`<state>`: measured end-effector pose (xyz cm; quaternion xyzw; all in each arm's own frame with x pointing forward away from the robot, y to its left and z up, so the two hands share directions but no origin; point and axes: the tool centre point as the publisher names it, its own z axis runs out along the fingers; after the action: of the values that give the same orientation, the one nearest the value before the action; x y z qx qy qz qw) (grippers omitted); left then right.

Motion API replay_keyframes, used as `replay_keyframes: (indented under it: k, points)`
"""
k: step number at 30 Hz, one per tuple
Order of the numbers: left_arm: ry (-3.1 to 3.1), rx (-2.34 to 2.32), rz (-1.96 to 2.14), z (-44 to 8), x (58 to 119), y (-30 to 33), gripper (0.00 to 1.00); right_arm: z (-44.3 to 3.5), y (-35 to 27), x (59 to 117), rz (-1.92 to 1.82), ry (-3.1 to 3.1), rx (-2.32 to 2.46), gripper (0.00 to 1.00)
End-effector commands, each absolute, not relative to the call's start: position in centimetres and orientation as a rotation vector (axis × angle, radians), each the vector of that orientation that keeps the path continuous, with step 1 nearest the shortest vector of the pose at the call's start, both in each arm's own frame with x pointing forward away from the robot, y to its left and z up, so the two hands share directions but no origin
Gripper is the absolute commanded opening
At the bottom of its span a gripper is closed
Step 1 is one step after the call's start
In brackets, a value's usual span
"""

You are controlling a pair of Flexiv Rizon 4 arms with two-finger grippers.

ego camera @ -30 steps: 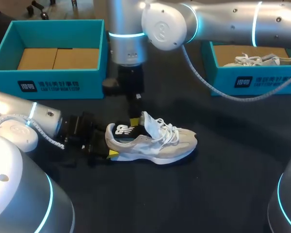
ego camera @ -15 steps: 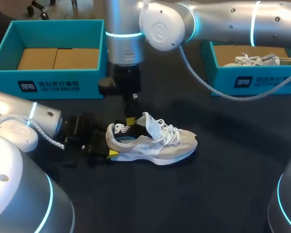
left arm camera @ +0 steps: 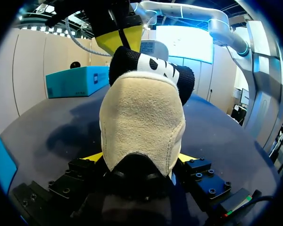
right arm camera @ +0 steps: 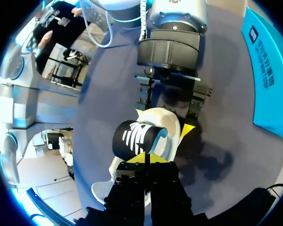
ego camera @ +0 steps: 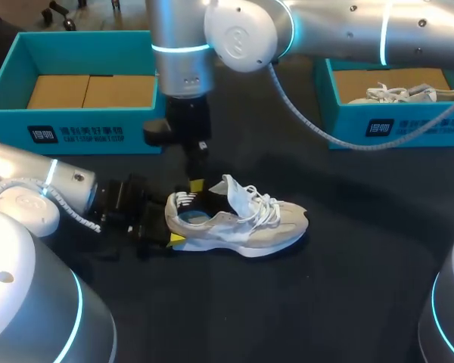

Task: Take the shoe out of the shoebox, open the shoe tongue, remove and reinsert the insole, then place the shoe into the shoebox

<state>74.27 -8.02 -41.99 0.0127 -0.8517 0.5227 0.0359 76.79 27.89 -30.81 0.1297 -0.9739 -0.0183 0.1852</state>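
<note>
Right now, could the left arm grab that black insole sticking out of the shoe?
Probably not. The left pincer is shut on the heel of the sneaker, so it is busy. The right pincer grips the black insole from above, crowding the opening.

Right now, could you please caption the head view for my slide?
Left jaws clamp the heel of the sneaker while the right jaws, from above, pinch its black insole.

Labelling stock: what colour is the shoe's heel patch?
Beige; heel patch shows best in left wrist view.
</note>
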Motion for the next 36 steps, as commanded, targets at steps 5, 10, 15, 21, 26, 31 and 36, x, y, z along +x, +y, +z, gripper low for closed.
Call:
replay_keyframes:
  k: [5, 10, 15, 21, 26, 31, 36]
  points:
    - [-2.616, 0.037, 1.602, -42.0, 74.4, -8.2, 0.00, -30.0, 28.8, 77.0, -0.030, -2.740, 0.387, 0.00]
    - [-2.616, 0.037, 1.602, -42.0, 74.4, -8.2, 0.00, -29.7, 29.4, 77.1, -0.026, -2.740, 0.401, 0.00]
    - [-2.616, 0.037, 1.602, -42.0, 74.4, -8.2, 0.00, -29.8, 29.9, 77.4, -0.029, -2.742, 0.414, 0.00]
    - [-2.616, 0.037, 1.602, -42.0, 74.4, -8.2, 0.00, -29.7, 29.9, 77.2, -0.025, -2.741, 0.411, 0.00]
    - [-2.616, 0.037, 1.602, -42.0, 74.4, -8.2, 0.00, -29.7, 29.3, 76.7, -0.030, -2.735, 0.383, 0.06]
    - [-2.616, 0.037, 1.602, -42.0, 74.4, -8.2, 0.00, -29.3, 28.8, 76.5, -0.026, -2.732, 0.368, 0.33]
    - [-2.616, 0.037, 1.602, -42.0, 74.4, -8.2, 0.00, -28.6, 28.4, 76.5, -0.013, -2.728, 0.356, 0.35]
